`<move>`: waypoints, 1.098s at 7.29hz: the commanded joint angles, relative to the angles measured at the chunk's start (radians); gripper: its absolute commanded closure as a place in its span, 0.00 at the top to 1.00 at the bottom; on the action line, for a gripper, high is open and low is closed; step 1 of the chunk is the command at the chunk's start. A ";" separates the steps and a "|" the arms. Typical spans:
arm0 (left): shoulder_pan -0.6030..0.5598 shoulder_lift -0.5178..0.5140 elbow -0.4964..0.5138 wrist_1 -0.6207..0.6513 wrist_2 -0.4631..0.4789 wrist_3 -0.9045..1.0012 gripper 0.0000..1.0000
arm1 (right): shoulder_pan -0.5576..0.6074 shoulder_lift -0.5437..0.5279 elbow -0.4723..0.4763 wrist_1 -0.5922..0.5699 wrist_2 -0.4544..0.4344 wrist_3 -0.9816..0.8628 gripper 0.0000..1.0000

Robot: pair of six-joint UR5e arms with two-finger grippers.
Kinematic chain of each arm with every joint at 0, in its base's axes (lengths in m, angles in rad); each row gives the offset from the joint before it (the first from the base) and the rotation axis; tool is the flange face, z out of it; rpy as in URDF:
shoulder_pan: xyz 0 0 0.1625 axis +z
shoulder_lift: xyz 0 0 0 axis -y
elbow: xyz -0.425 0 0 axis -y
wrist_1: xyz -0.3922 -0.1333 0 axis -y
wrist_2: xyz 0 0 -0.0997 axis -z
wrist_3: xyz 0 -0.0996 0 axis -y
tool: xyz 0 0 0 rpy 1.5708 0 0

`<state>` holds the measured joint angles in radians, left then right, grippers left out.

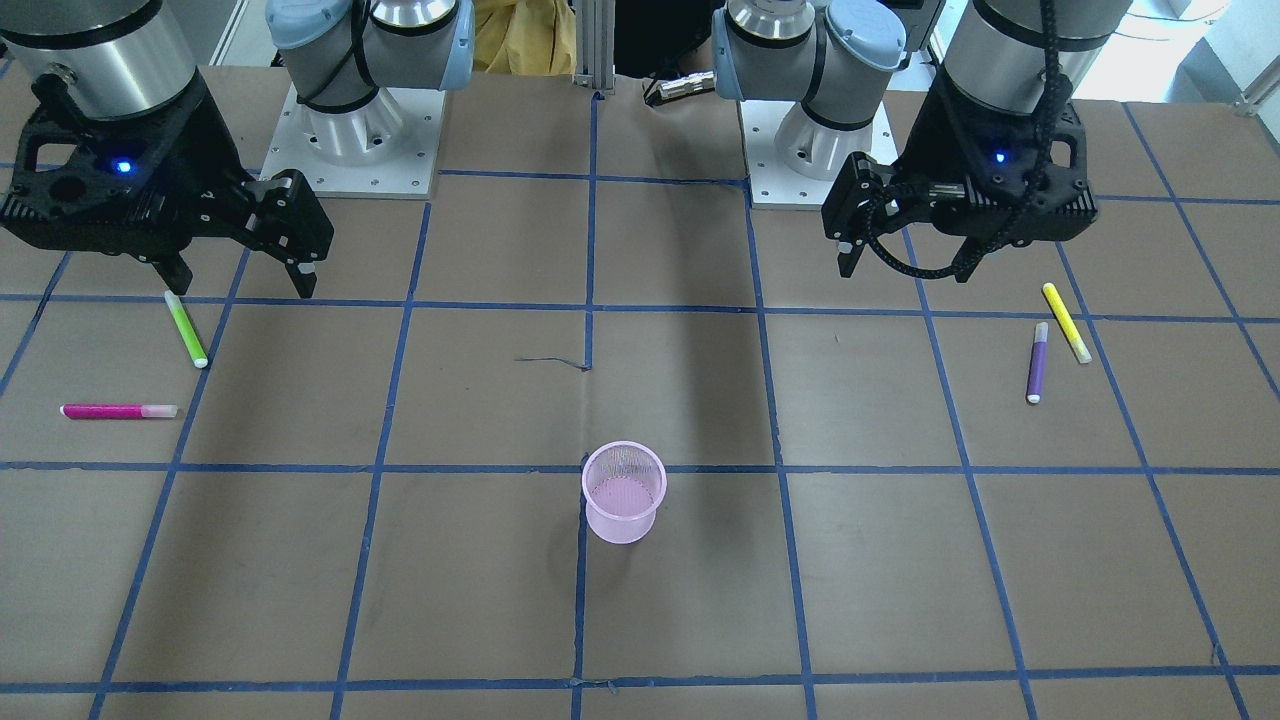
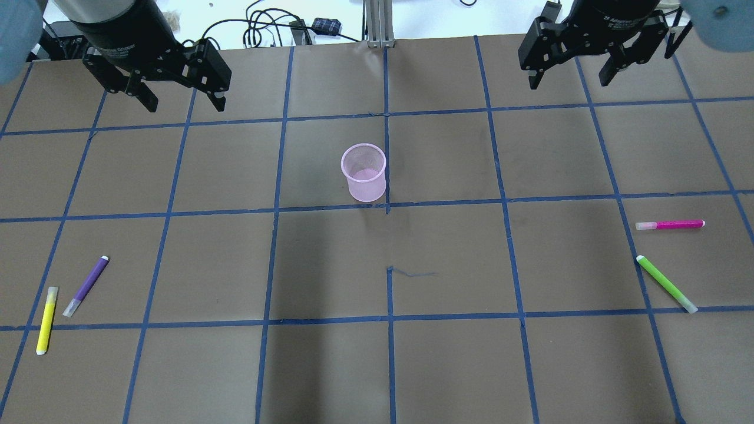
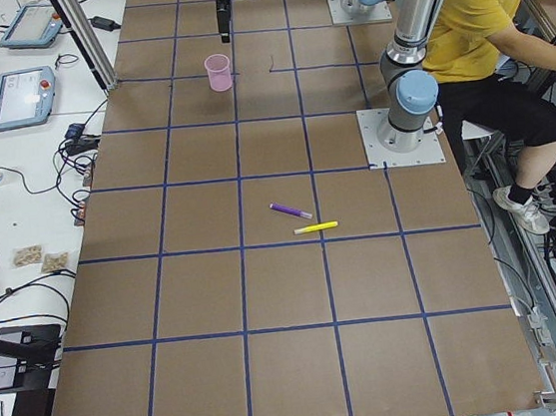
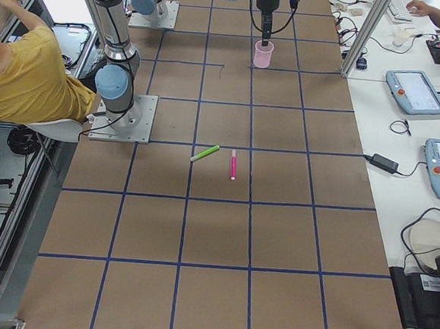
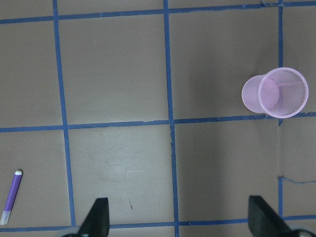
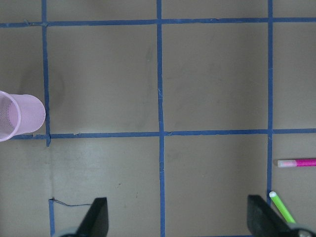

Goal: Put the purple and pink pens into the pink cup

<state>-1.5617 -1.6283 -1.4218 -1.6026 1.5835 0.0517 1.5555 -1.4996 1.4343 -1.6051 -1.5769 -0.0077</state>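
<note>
The pink mesh cup (image 2: 364, 172) stands upright and empty at the table's middle; it also shows in the front view (image 1: 624, 492). The purple pen (image 2: 86, 286) lies flat at the near left, in the left wrist view at the lower left (image 5: 12, 196). The pink pen (image 2: 671, 224) lies flat at the right, at the right edge of the right wrist view (image 6: 297, 163). My left gripper (image 2: 185, 106) hangs open and empty above the far left of the table. My right gripper (image 2: 569, 83) hangs open and empty above the far right.
A yellow pen (image 2: 46, 320) lies beside the purple pen. A green pen (image 2: 666, 284) lies close to the pink pen. The brown table (image 2: 447, 365) bears a blue tape grid. A person in yellow (image 3: 497, 12) sits behind the arm bases.
</note>
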 commanded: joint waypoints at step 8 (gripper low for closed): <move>0.230 -0.022 -0.150 -0.172 0.126 0.412 1.00 | -0.370 0.005 0.011 0.013 0.021 -0.795 1.00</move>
<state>-1.3898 -1.6344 -1.5075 -1.7823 1.6670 0.3588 1.3088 -1.4971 1.4374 -1.5964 -1.5798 -0.5449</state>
